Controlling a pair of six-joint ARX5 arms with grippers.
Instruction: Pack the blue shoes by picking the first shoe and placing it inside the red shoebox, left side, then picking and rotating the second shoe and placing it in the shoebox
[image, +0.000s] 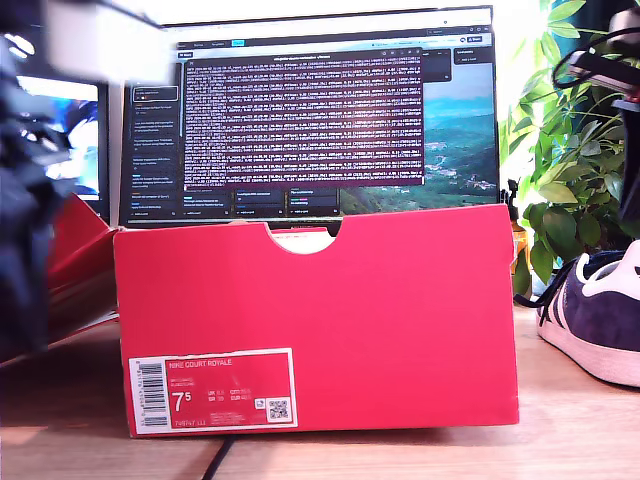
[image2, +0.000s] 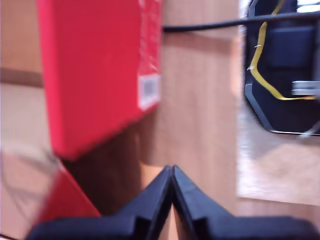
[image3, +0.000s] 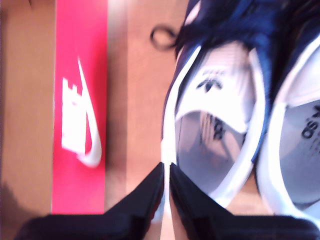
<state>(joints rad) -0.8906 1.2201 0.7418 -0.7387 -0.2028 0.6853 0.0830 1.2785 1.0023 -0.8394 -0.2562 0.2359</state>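
Observation:
The red shoebox (image: 330, 320) stands open-topped mid-table, its white label facing the exterior view. One blue shoe (image: 600, 315) rests on the table at the exterior view's right, partly cut off. In the second wrist view both blue shoes (image3: 215, 100) lie side by side, openings up. My second gripper (image3: 166, 167) is shut, its tips over the nearer shoe's white collar rim. A red shoebox face with a white swoosh (image3: 80, 125) lies beside it. My first gripper (image2: 172, 172) is shut and holds nothing, hovering over bare wood near the box's label corner (image2: 100, 75).
A monitor (image: 320, 110) stands behind the box and a plant (image: 560, 170) is at the exterior view's right. A blurred dark arm (image: 25, 200) and the red lid (image: 85, 265) fill the exterior view's left. A black device with a yellow wire (image2: 280, 70) sits on the table.

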